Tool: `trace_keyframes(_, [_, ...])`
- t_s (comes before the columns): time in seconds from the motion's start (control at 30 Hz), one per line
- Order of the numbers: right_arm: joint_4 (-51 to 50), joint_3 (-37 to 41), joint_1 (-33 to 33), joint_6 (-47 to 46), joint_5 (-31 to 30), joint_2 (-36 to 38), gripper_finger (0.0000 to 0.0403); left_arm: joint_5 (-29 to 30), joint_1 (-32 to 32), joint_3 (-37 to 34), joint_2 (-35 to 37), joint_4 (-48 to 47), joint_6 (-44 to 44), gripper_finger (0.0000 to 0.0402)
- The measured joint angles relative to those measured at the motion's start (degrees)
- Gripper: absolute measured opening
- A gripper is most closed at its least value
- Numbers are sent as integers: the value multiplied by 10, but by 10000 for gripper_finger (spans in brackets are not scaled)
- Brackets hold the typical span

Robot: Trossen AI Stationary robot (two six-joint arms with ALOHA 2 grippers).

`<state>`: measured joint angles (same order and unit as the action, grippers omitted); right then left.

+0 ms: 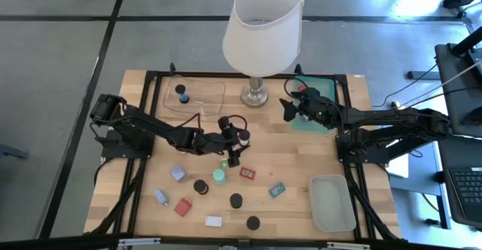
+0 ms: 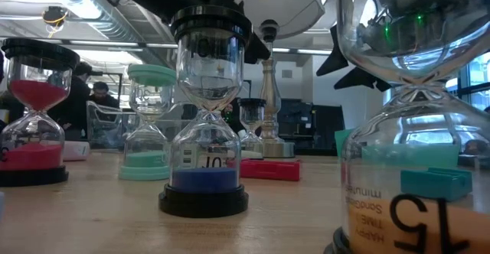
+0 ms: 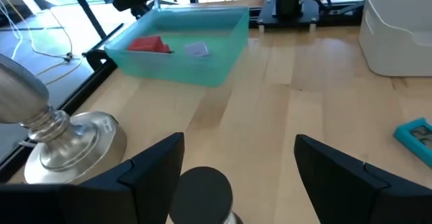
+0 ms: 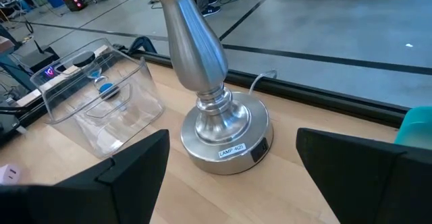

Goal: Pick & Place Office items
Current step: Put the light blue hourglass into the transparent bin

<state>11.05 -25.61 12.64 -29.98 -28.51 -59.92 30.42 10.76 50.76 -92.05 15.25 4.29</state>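
Left gripper (image 1: pixel 233 153) hangs high over mid-surface, jaws apart and above a black-capped sand timer (image 3: pixel 200 191) that stands upright, not yet clamped; judged to be lining up a grasp. Right gripper (image 1: pixel 290 109) hovers beside the teal tray (image 1: pixel 310 122) near the lamp base (image 1: pixel 256 94), jaws apart and empty, likely parked clear of the drop zone. Teal tray already holds a red piece (image 3: pixel 150 44) and a pale lavender one (image 3: pixel 196 49), so sorting looks partly done. Clear tray (image 1: pixel 195 96) at the far left holds a blue-sand timer (image 1: pixel 183 93). Remaining office items lie scattered on the near half of the surface: black caps (image 1: pixel 236 200), a red block (image 1: pixel 182 206), a white block (image 1: pixel 214 221), a teal tag (image 1: pixel 278 190). Pale green tray (image 1: pixel 332 202) sits near right. Surface is light wood planking on a black frame; grey floor around; workshop with ducting and people in the background.
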Motion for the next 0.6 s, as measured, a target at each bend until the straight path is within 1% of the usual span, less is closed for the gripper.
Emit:
trace_keyframes(0.13, [0, 0, 0, 0, 0, 0, 327, 16, -4, -1, -25, -1, 1, 278])
trace_keyframes(0.33, [0, 0, 0, 0, 0, 0, 327, 84, -4, -1, -72, 21, -10, 278])
trace_keyframes(0.47, [0, 0, 0, 0, 0, 0, 327, 87, -4, -1, -74, 62, -40, 281])
trace_keyframes(0.6, [0, 0, 0, 0, 0, 0, 327, 89, -3, -1, -74, 76, -44, 302])
